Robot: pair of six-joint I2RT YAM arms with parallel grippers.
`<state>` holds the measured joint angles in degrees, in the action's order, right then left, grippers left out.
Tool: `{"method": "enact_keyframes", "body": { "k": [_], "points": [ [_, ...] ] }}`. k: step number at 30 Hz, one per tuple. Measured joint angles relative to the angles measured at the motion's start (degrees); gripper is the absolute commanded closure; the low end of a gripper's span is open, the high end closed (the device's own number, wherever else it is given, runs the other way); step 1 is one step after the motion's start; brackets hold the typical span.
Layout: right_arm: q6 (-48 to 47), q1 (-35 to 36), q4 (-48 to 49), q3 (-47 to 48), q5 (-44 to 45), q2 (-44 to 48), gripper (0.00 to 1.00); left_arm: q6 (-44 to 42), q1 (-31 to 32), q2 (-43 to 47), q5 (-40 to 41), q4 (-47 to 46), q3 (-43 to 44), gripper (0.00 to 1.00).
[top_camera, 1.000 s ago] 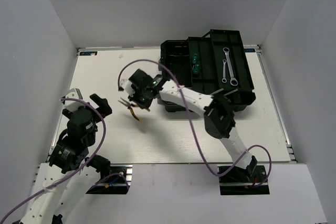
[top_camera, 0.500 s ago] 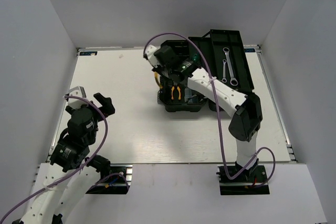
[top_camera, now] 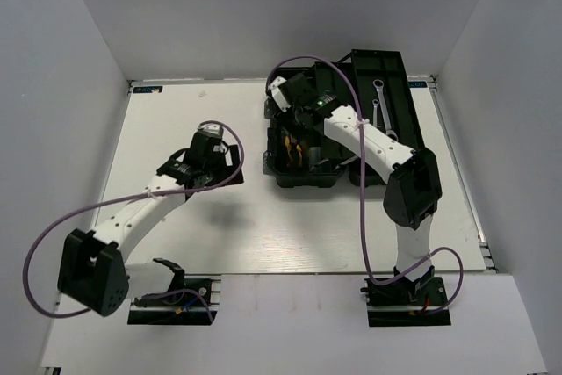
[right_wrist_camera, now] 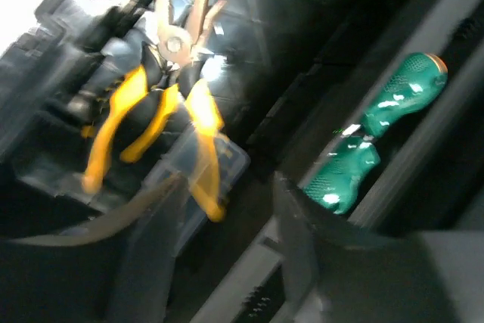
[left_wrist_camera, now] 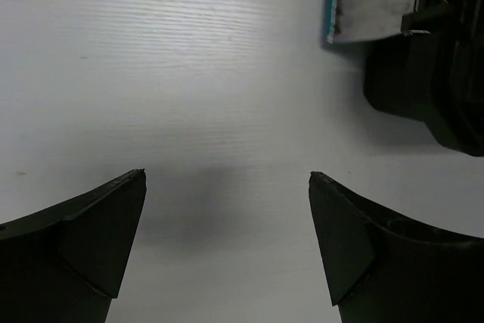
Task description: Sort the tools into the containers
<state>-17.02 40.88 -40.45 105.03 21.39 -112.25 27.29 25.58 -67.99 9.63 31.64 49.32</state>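
Note:
The black toolbox [top_camera: 303, 180] stands open at the table's back right. Yellow-and-black pliers [top_camera: 294, 151] lie in its front left compartment, and two silver wrenches [top_camera: 379, 110] lie in the right tray. My right gripper [top_camera: 299, 122] hovers open just above the pliers [right_wrist_camera: 144, 111], holding nothing, though its view is blurred. Two green screwdrivers [right_wrist_camera: 378, 126] lie in a narrow tray beside it. My left gripper [top_camera: 204, 157] hangs open over bare white table [left_wrist_camera: 227, 73], left of the toolbox [left_wrist_camera: 446, 73].
White walls close in the table on three sides. A clear-lidded organiser box [right_wrist_camera: 215, 168] sits under the pliers' handles. The left arm's cable [top_camera: 53, 234] loops out over the table's left side.
My right gripper carried a pair of pliers from the table's middle to the toolbox and opened over the front left compartment. My left arm reached forward from its folded pose toward the table's middle.

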Motion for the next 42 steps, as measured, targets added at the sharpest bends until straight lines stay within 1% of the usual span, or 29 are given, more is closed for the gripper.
{"method": "enact_keyframes", "body": {
  "k": [1,2,6,7,8,9,10,11,14,16,17,18,19,20,22,24,25,29,30,34,36,39,42],
  "points": [
    [0.3,0.0,-0.4,0.3,-1.1,-0.1,0.31,-0.5,0.1,-1.9,-2.0,-0.3,0.6,0.02],
    [0.7,0.0,-0.9,0.8,-2.1,-0.1,0.3,-0.8,0.2,-3.6,-3.8,-0.6,1.4,0.02],
    [1.9,-0.1,-2.8,4.0,-4.8,-0.1,0.3,-2.2,0.4,-10.1,-10.3,-3.5,5.4,0.02],
    [2.2,-0.2,-2.9,4.7,-5.2,-0.1,0.37,-2.6,0.3,-11.6,-11.8,-4.4,6.0,0.02],
    [2.4,-0.3,-3.0,5.0,-5.4,0.2,0.47,-2.9,0.3,-13.0,-13.1,-5.2,6.6,0.02],
    [2.9,-0.4,-3.1,5.1,-5.7,0.6,0.66,-3.1,0.3,-14.4,-14.6,-6.1,7.1,0.02],
    [3.5,-0.6,-3.3,5.1,-5.9,1.2,0.98,-3.5,0.1,-15.3,-15.9,-6.8,7.4,0.02],
    [4.0,-0.9,-3.3,5.0,-5.4,2.0,1.0,-3.8,0.0,-17.2,-17.1,-7.2,8.2,0.02],
    [5.4,-3.0,-1.6,2.8,-2.1,7.0,1.0,-5.0,-0.1,-21.5,-19.7,-7.3,11.7,0.02],
    [6.3,-6.1,-0.3,1.0,-0.3,11.3,1.0,-6.4,-0.5,-24.3,-19.9,-5.3,14.9,0.02],
    [6.9,-8.7,0.3,0.4,0.2,13.5,1.0,-6.8,-0.8,-25.9,-19.9,-5.2,16.6,0.02],
    [7.9,-11.7,0.8,0.0,0.5,15.6,0.99,-7.3,-1.0,-27.3,-19.9,-5.4,18.2,0.02],
    [8.7,-15.5,1.6,-0.9,0.6,17.5,0.91,-7.9,-1.1,-28.6,-19.8,-5.7,19.6,0.02],
    [9.6,-19.3,2.5,-2.1,0.7,19.6,0.77,-8.4,-1.2,-29.4,-19.6,-5.9,20.6,0.02],
    [11.2,-26.9,3.5,-4.9,0.5,22.8,0.63,-9.4,-1.2,-30.9,-19.3,-6.0,22.4,0.02],
    [12.3,-33.8,4.1,-8.7,-0.6,25.3,0.53,-10.3,-1.3,-31.7,-19.1,-5.9,23.3,0.02],
    [12.6,-37.0,4.0,-10.4,-1.7,26.0,0.45,-10.4,-1.3,-31.7,-19.1,-6.0,23.4,0.02],
    [13.4,-47.0,3.6,-16.2,-7.0,26.3,0.36,-11.0,-1.3,-31.1,-19.1,-6.0,23.4,0.02],
    [13.6,-48.8,3.2,-17.6,-8.9,26.1,0.3,-11.0,-1.3,-30.6,-19.1,-6.0,23.4,0.02],
    [13.8,-55.0,2.4,-20.8,-18.9,23.6,0.24,-11.2,-0.9,-26.9,-20.6,-8.6,23.4,0.02],
    [13.8,-57.3,2.3,-21.6,-23.7,21.4,0.24,-11.3,-0.8,-25.7,-22.5,-10.6,23.4,0.02],
    [13.7,-59.5,2.6,-23.3,-29.6,17.9,0.24,-11.4,-0.7,-25.8,-24.8,-12.8,23.4,0.02],
    [13.6,-60.9,3.4,-24.7,-33.8,15.1,0.23,-11.4,-0.7,-27.9,-26.2,-13.5,24.1,0.02]
  ]
}}
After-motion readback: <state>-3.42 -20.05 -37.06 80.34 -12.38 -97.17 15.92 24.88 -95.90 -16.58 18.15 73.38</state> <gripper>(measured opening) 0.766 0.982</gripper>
